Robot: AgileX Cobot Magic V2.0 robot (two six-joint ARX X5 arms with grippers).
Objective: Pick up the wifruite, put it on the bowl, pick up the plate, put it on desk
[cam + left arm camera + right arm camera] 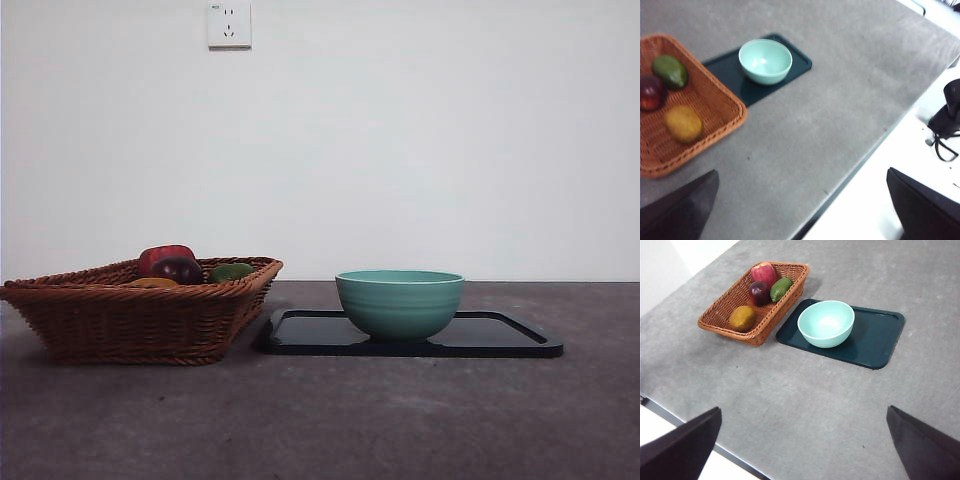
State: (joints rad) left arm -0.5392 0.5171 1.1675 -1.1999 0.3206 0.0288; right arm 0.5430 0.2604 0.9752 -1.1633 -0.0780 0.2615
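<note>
Front view, low across the desk [400, 420], barely shows the wifruite [152, 283] over the wicker basket [140, 320] rim; the right wrist view shows it whole [742, 318], lying in the basket's near end with a dark fruit, red apple [763, 273] and avocado [780, 289] beyond. Just beside the basket, the teal bowl [826, 323] stands empty on a dark tray [875, 342]. Both grippers hover high, jaws wide apart, holding nothing. Behind, a white wall carries a socket [229, 25].
</note>
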